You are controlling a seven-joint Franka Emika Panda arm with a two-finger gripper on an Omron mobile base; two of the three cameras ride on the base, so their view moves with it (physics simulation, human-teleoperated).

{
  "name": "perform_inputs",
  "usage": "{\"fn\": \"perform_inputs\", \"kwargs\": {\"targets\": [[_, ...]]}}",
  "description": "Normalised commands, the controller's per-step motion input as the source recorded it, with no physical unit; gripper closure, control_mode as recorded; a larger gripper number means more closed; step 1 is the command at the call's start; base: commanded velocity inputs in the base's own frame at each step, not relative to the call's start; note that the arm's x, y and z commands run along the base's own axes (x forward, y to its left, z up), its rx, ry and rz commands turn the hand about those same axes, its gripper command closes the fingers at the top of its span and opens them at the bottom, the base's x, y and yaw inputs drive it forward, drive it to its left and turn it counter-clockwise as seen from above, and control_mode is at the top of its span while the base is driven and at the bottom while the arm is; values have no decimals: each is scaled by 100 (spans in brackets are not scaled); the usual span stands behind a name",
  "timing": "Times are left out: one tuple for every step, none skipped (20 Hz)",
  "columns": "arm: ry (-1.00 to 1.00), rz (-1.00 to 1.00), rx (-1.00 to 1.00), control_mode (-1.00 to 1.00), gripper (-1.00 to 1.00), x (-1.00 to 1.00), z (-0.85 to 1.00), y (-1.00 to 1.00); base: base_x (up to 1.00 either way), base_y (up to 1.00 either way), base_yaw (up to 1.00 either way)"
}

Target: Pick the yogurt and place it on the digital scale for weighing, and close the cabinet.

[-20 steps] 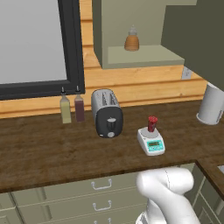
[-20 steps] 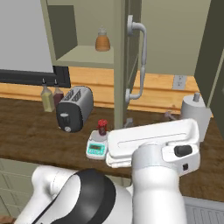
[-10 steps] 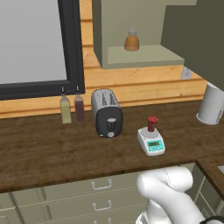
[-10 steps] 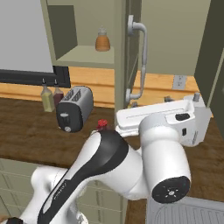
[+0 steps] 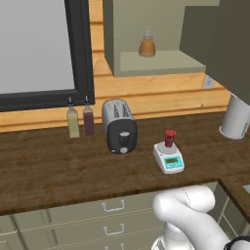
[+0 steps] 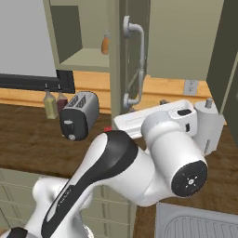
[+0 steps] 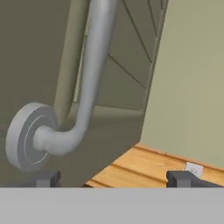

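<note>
Cabinet (image 7: 39,57) handle (image 7: 83,105) above open hand (image 7: 113,178)

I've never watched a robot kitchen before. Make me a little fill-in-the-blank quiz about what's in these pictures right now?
1. The yogurt stands on the digital ____.
2. The cabinet door, with its silver bar handle, is ____, not shut.
3. The toaster sits to the ____ of the digital scale in the left base view.
4. On the cabinet shelf stands an orange-brown ____.

Missing words: scale; open; left; bottle
</note>
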Motion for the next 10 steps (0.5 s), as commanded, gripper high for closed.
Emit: {"fn": "perform_inputs", "kwargs": {"targets": [[0,16,0,-100,-100,41,-9,100,0,0,0],[0,16,0,-100,-100,46,-8,100,0,0,0],[0,14,0,-100,-100,51,-7,100,0,0,0],[0,11,0,-100,-100,58,-8,100,0,0,0],[0,8,0,-100,-100,64,-8,100,0,0,0],[0,6,0,-100,-100,69,-6,100,0,0,0],[0,5,0,-100,-100,73,-4,100,0,0,0],[0,4,0,-100,-100,86,0,100,0,0,0],[0,3,0,-100,-100,89,-1,100,0,0,0],[0,2,0,-100,-100,99,0,100,0,0,0]]}}
